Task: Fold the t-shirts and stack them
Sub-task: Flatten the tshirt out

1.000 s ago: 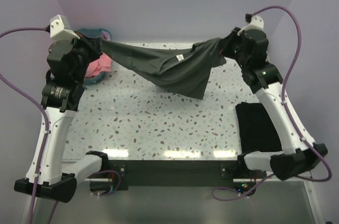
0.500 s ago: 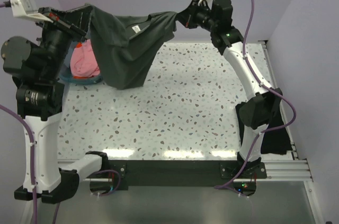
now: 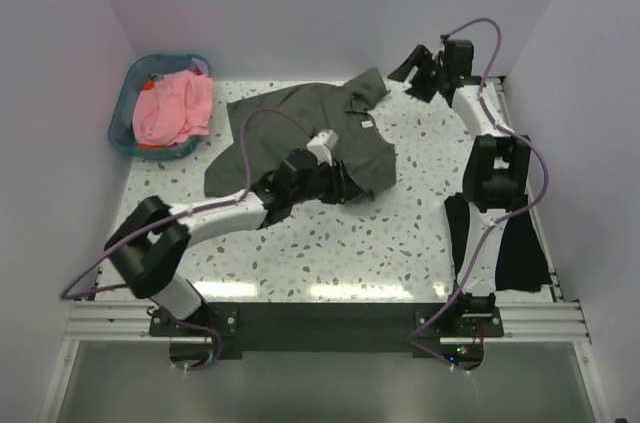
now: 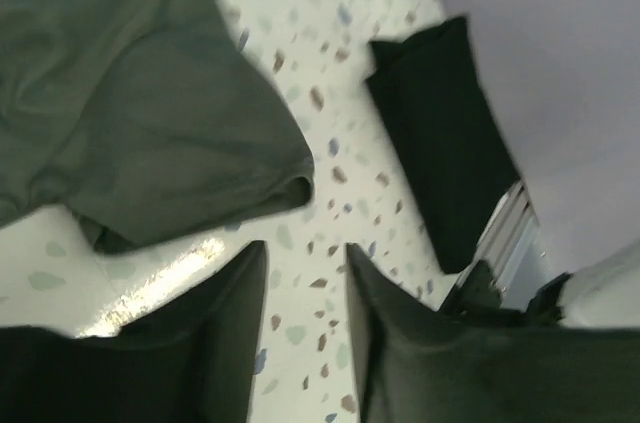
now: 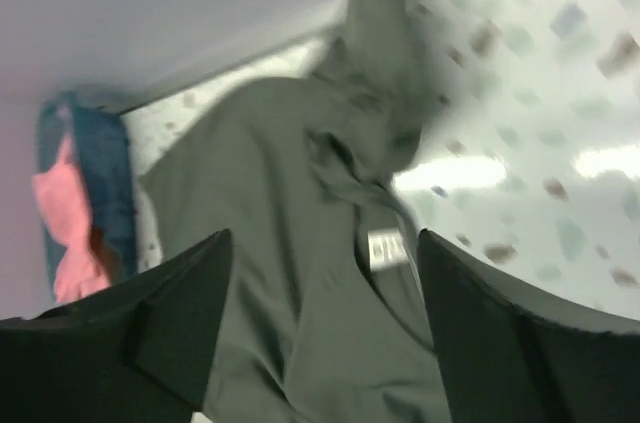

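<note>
The left gripper (image 3: 348,183) sits low over the speckled table (image 3: 330,238), just beside the near right edge of the dark olive-grey t-shirt (image 3: 300,128). In the left wrist view its fingers (image 4: 235,323) stand slightly apart, with only bare tabletop between them and nothing gripped. One of the shirt's sleeves lies just ahead of the tips. The left arm stretches flat across the table from its base.

The right gripper (image 3: 415,73) hangs at the far right corner with its jaws spread wide and empty. In its wrist view the olive shirt fills the space beyond the fingers (image 5: 150,343).

The olive shirt lies spread but rumpled and unfolded on the far middle of the table. One end points toward the back wall, and a white label (image 3: 365,126) faces up.

A folded black t-shirt (image 4: 440,143) rests at the table's right edge, partly hidden by the right arm in the top view. A salmon-pink t-shirt (image 3: 175,108) is heaped in the teal basket (image 3: 122,118) at the far left corner.
</note>
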